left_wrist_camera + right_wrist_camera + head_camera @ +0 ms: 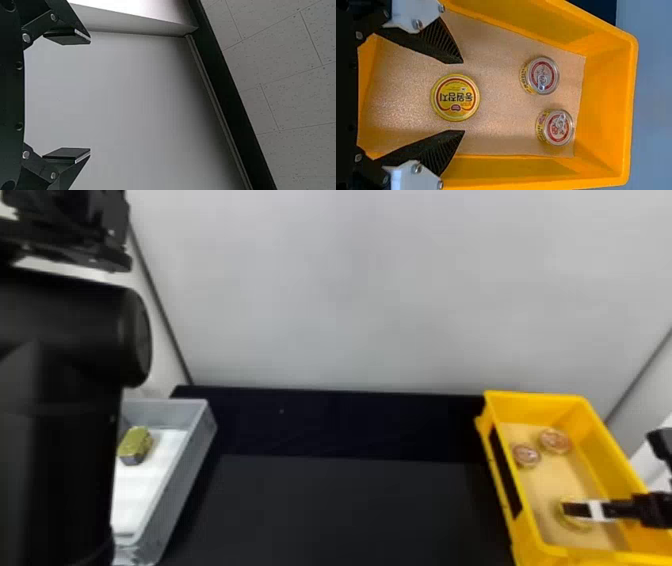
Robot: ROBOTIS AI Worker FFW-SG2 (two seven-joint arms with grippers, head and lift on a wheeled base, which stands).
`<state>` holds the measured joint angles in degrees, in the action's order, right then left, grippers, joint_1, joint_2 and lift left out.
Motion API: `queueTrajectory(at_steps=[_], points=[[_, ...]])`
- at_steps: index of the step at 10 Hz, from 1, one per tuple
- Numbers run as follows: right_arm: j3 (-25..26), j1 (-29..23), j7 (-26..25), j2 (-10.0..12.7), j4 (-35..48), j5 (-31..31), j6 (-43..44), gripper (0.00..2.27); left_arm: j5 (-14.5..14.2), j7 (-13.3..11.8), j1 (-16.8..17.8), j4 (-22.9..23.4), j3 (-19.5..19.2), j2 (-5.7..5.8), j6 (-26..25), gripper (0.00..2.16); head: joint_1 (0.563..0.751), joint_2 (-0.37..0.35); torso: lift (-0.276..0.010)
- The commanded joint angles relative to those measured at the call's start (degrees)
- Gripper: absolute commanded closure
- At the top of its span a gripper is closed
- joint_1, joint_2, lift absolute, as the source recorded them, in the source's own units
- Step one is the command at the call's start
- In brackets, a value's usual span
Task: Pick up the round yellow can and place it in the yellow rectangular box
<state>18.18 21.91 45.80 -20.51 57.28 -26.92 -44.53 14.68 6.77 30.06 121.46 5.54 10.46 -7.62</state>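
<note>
Inside the yellow box (607, 455), near its front right, my right gripper (582, 510) reaches over a round yellow can (575, 522). The right wrist view has the same yellow can (455, 97) lying label up on the box floor, between the parted fingers of my right gripper (462, 97) and touching neither. My left arm is parked at the far left; the left gripper (65, 235) is raised high there. In the left wrist view the left gripper (90, 97) stands open, facing a wall, with nothing between its fingers.
Two smaller cans, one (542, 75) beside the other (558, 127), stand toward the box's far end. A grey tray (197, 455) at the left holds a yellow-green block (135, 444). The dark table (345, 510) lies between the containers, a pale wall behind it.
</note>
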Motion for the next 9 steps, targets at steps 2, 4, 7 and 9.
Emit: queueTrajectory(at_steps=[2, 4, 7, 9], points=[[-0.5, 0.2, -0.3, 0.1, 0.6, 0.8, 0.7, 0.02, 0.1, 0.0, 0.0, 0.0, 0.0, 0.09, 0.1, 0.27, 0.663, 0.054, -0.010], [-0.9, 0.2, -0.8, 0.1, 1.0, 1.2, 1.0, 0.02, 0.1, 0.0, 0.0, 0.0, -0.1, 0.18, 0.1, 0.27, 0.663, 0.054, -0.010], [-1.2, -0.1, -0.5, -0.1, 4.2, 1.5, 0.6, 0.04, 0.1, -0.1, 0.0, 0.0, -0.1, 0.18, 0.1, 0.27, 0.663, 0.054, -0.010], [-1.2, -0.5, -0.5, -0.9, 13.5, 0.1, -0.9, 0.05, 0.1, -0.2, -0.1, 0.0, -0.2, 0.18, 0.0, 0.27, 0.663, 0.054, -0.010]])
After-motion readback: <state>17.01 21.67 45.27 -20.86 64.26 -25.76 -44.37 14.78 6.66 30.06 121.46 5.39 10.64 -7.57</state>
